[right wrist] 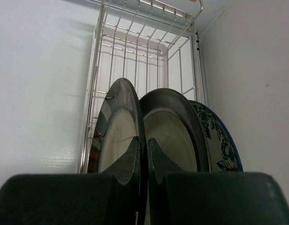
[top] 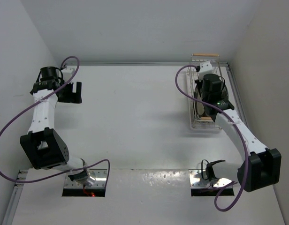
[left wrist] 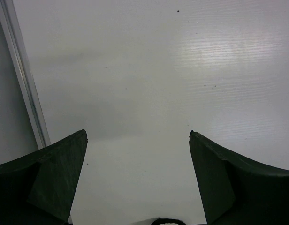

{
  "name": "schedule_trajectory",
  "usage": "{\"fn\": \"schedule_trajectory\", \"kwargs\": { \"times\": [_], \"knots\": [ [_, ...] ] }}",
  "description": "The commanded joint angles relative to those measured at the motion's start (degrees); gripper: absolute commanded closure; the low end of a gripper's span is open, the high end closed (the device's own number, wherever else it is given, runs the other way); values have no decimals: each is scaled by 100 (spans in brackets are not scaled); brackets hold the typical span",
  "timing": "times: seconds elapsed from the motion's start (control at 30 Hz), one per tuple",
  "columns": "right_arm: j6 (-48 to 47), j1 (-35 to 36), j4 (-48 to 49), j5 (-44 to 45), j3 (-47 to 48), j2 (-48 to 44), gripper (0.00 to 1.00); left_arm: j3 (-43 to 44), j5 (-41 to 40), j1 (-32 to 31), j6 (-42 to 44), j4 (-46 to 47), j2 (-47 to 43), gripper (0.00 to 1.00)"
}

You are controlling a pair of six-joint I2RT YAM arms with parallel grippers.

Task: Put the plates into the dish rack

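Observation:
Three plates stand on edge side by side in the white wire dish rack. From the right wrist view they are a dark-rimmed plate on the left, a dark plate with a cream centre in the middle, and a blue floral plate on the right. My right gripper is shut on the near rim of the left plate. From above, the right wrist hovers over the rack and hides most of the plates. My left gripper hangs open over bare table at the far left.
The rack sits in the back right corner, against the right wall, with a wooden handle bar at its far end. A metal edge strip runs along the table beside the left gripper.

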Motion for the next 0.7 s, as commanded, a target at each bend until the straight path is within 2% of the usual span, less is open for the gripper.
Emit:
{"fn": "schedule_trajectory", "kwargs": {
  "times": [0.0, 0.03, 0.07, 0.1, 0.13, 0.23, 0.33, 0.53, 0.63, 0.67],
  "knots": [
    [17, -9, 832, 8, -53, -126, 100, 3, 25, -16, 32, 13, -240, 6],
    [0, -9, 833, 8, -106, -135, 98, 3, 25, -16, 32, 13, -188, 6],
    [-9, -9, 816, -27, -132, -144, 91, 3, 25, -16, 32, 13, -188, 6],
    [-1, -9, 789, -45, -133, -153, 82, 3, 25, -16, 32, 13, -188, 6],
    [-1, -9, 719, -54, -133, -179, 65, 3, -27, -16, 32, 13, -188, 6],
    [-27, -10, 613, -106, -19, -258, 42, 3, -28, -16, 85, 13, -135, 6],
    [-36, -9, 465, -229, 218, -337, 32, 55, -28, -16, 85, 13, -135, 6],
    [227, -1, -133, -562, 1035, -644, 19, 55, -28, -16, 85, 13, -82, 6],
    [597, -44, -686, -914, 1221, -987, 2, 55, -28, -16, 85, 13, -82, 6],
    [675, -71, -792, -1011, 1169, -1196, 0, 55, -28, -16, 85, 13, -82, 6]
  ]
}}
